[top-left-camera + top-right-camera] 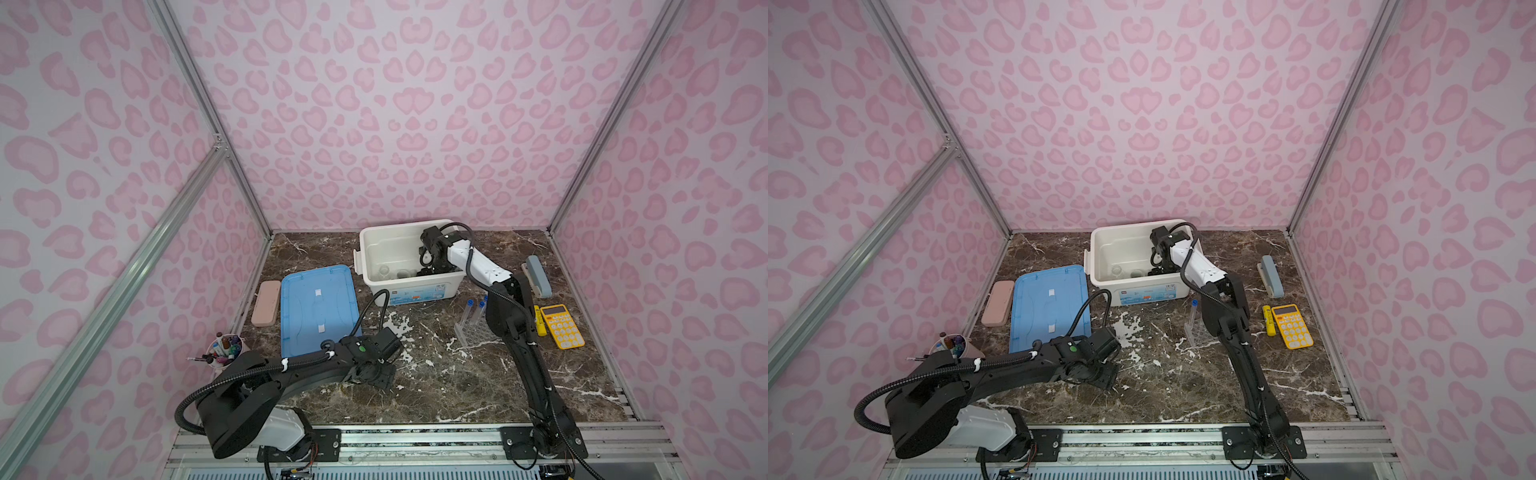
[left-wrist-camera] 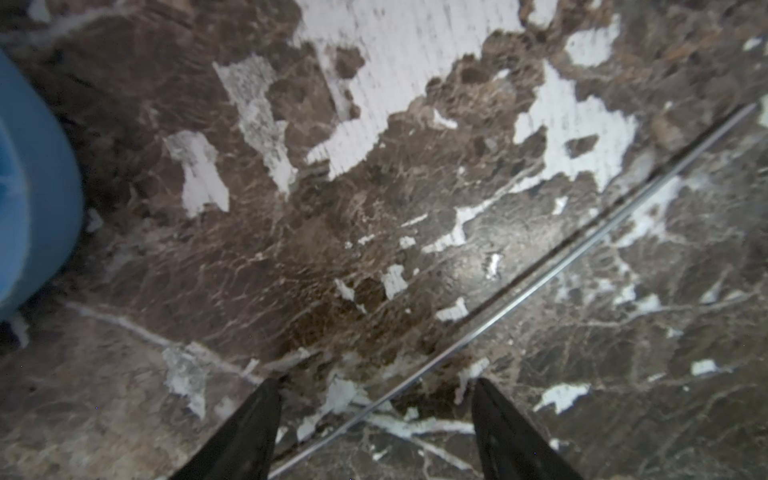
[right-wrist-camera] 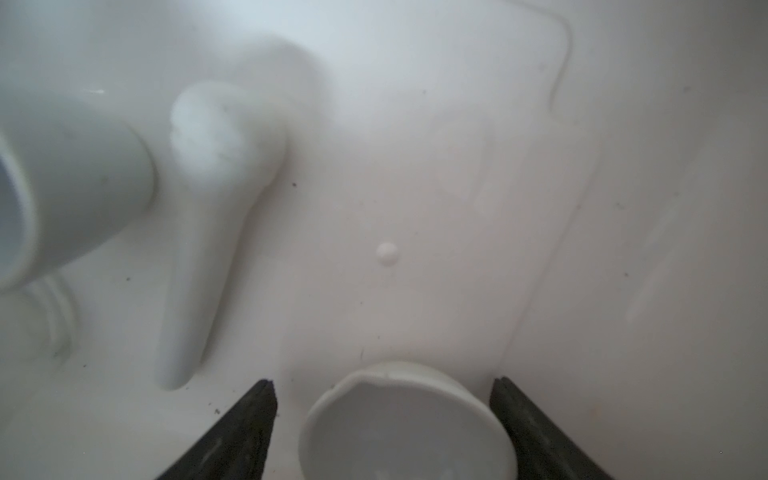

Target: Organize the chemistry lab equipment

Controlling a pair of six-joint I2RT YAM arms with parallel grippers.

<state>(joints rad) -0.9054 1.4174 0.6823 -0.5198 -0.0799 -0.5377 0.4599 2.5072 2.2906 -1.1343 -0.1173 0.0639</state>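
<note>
Pink leopard-print walls, brown marble desk (image 1: pixel 436 386). Nearest you, the left end effector (image 2: pixel 374 380) hangs low over the desk with its fingers spread. A thin glass rod (image 2: pixel 540 270) lies flat, crossing between them, not gripped, so that piece is left to do. Further out, well short of the right end effector (image 3: pixel 383 381), the test tubes (image 1: pixel 469 311) stand in the clear rack (image 1: pixel 471 330) on the desk, not packed. The blue lid (image 1: pixel 318 311) lies off to the side. Farthest, your right end effector is down in the white bin (image 1: pixel 374 249), jaws apart, with the white dish (image 3: pixel 407 428) between them and a gap on one side. Pestle (image 3: pixel 199 249) and cup (image 3: pixel 75 183) lie just beyond it. I'd call this roughly half done.
</note>
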